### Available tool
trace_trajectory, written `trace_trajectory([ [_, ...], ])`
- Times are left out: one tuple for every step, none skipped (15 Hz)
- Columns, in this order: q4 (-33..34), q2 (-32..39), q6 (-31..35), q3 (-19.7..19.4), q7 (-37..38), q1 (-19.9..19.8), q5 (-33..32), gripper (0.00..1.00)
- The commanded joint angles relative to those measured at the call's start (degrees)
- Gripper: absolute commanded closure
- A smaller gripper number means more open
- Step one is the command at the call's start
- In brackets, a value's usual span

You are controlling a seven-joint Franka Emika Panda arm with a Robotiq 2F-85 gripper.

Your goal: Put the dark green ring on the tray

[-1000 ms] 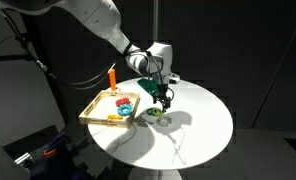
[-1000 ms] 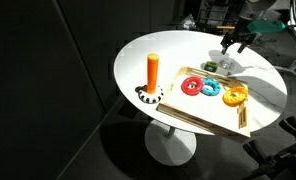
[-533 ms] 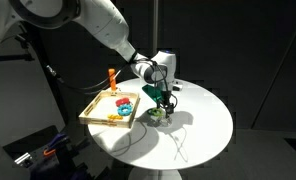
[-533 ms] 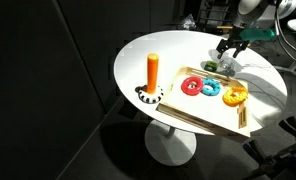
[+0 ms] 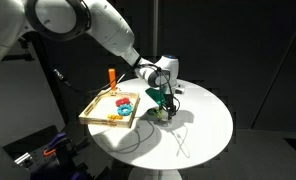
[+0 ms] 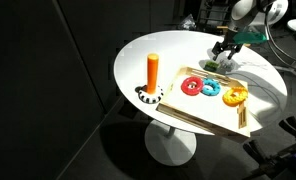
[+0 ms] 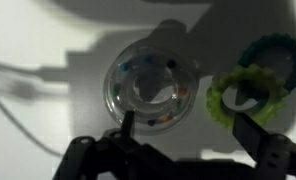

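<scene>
In the wrist view the dark green ring [image 7: 275,54] lies on the white table at the upper right, partly cut by the frame edge and touching a paler yellow-green ring [image 7: 245,98]. A clear ring with coloured beads [image 7: 151,92] lies to their left. My gripper [image 7: 191,137] is open and empty, low over these rings; one finger is at the clear ring's near edge, the other by the yellow-green ring. The light wooden tray [image 5: 96,114] [image 6: 203,108] lies beside the rings. In both exterior views the gripper [image 5: 165,104] [image 6: 226,56] hovers just above the ring cluster [image 5: 160,117].
The tray holds a red ring [image 6: 191,87], a blue ring [image 6: 211,89] and an orange piece [image 6: 235,96]. An orange peg on a checkered base [image 6: 153,75] [image 5: 111,77] stands beyond the tray. The round white table [image 5: 203,130] ends close by.
My gripper has come down and slightly sideways toward the ring cluster, still open. The rings and the tray have not moved.
</scene>
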Motion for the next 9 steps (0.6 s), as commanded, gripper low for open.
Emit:
trace_trajectory([
  [3.9,2.3,-2.1,1.3,-1.2,-1.2,1.4,0.00],
  [4.1,2.5,-2.3,1.3,-1.1,-1.2,1.5,0.00],
  [4.3,2.6,-2.6,1.3,-1.0,-1.1,1.5,0.00],
  [4.4,2.5,-3.0,1.1,-0.7,-1.0,1.4,0.00],
  [4.6,2.5,-3.4,1.1,-0.7,-1.0,1.5,0.00],
  [4.5,2.4,-3.9,1.0,-0.4,-0.8,1.4,0.00],
  [4.5,2.2,-4.2,0.9,-0.3,-0.7,1.3,0.00],
  [4.5,2.0,-4.4,0.7,0.0,-0.6,1.2,0.00],
  [4.3,1.8,-4.7,0.6,0.3,-0.4,1.1,0.00],
])
